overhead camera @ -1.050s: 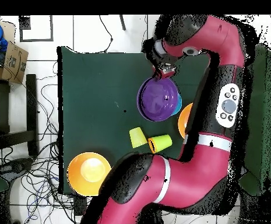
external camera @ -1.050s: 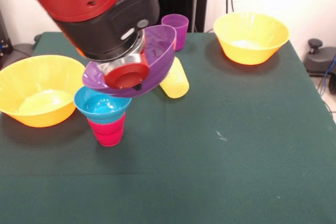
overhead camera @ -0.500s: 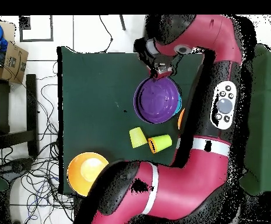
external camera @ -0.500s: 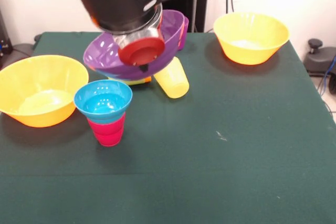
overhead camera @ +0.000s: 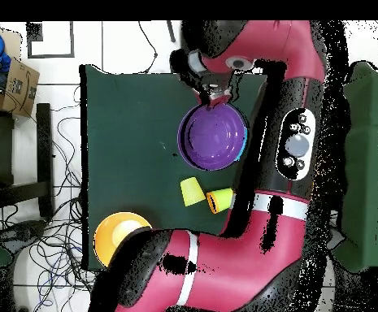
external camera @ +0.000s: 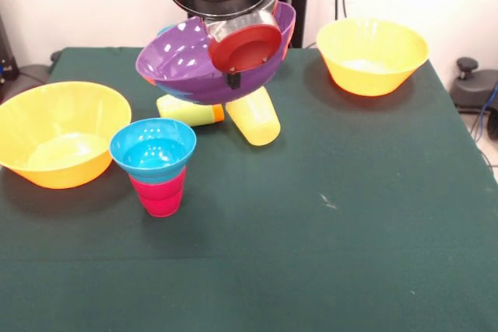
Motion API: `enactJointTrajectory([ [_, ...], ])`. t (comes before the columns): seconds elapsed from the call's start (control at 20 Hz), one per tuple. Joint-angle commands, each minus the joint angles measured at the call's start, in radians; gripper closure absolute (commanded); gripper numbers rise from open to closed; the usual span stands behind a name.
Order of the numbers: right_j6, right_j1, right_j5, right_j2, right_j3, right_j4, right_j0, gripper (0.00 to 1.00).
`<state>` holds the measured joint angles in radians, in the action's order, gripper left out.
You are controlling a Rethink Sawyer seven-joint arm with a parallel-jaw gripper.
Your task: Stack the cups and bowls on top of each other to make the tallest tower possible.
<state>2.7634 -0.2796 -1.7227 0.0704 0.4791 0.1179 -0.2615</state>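
While the claw (external camera: 232, 78) is clenched on the wall of the purple bowl (external camera: 183, 64), holds it in the air, clear of the green table (external camera: 350, 215). Front view first. Grips just under a red disc on the arm's end, at about 4 o'clock on the bowl as pictured. Hangs tilted, mouth up and toward 10 o'clock, with most of the bowl spreading toward 9 o'clock of the grip. Sits at 12 o'clock of the table. Below it, toward 6 o'clock: a yellow cup (external camera: 255, 118) on its side, and just beside that, at its 9 o'clock, a green cup (external camera: 185, 110) also on its side with an orange rim showing at its mouth. Farther toward 7 o'clock of the held bowl, well apart from it: a cyan bowl (external camera: 152, 148) resting upright on a red cup (external camera: 160, 192). Two big yellow-orange bowls, one at 9 o'clock (external camera: 58, 141) and one at 2 o'clock (external camera: 372, 56) of the table.

Overhead view next. Shows the claw (overhead camera: 212, 97) pinching the purple bowl (overhead camera: 212, 136) at the bowl's 12 o'clock rim, so the whole bowl lies toward 6 o'clock of the grip. Covers nearly all of the cyan bowl (overhead camera: 243, 147), only a sliver out at 3 o'clock. Yellow cup (overhead camera: 191, 191) and green cup (overhead camera: 220, 198) near, at 6 o'clock of the held bowl. One yellow-orange bowl (overhead camera: 119, 236) at 7 o'clock, partly under the arm.
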Motion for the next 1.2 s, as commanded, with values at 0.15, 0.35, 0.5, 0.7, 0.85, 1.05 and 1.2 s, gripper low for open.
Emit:
enactJointTrajectory([
  [0.15,0.052,0.119,-0.090,0.022,-0.142,0.052,0.024,1.00],
  [0.35,0.034,0.158,-0.095,0.015,-0.197,0.061,0.031,1.00],
  [0.5,0.026,0.176,-0.094,0.007,-0.217,0.060,0.034,1.00],
  [0.7,0.023,0.178,-0.116,-0.007,-0.235,0.052,0.041,1.00],
  [0.85,0.012,0.177,-0.120,-0.018,-0.241,0.042,0.039,1.00],
  [1.05,-0.015,0.182,-0.137,-0.032,-0.262,0.032,0.037,1.00],
  [1.2,-0.028,0.188,-0.141,-0.044,-0.277,0.027,0.035,1.00],
])
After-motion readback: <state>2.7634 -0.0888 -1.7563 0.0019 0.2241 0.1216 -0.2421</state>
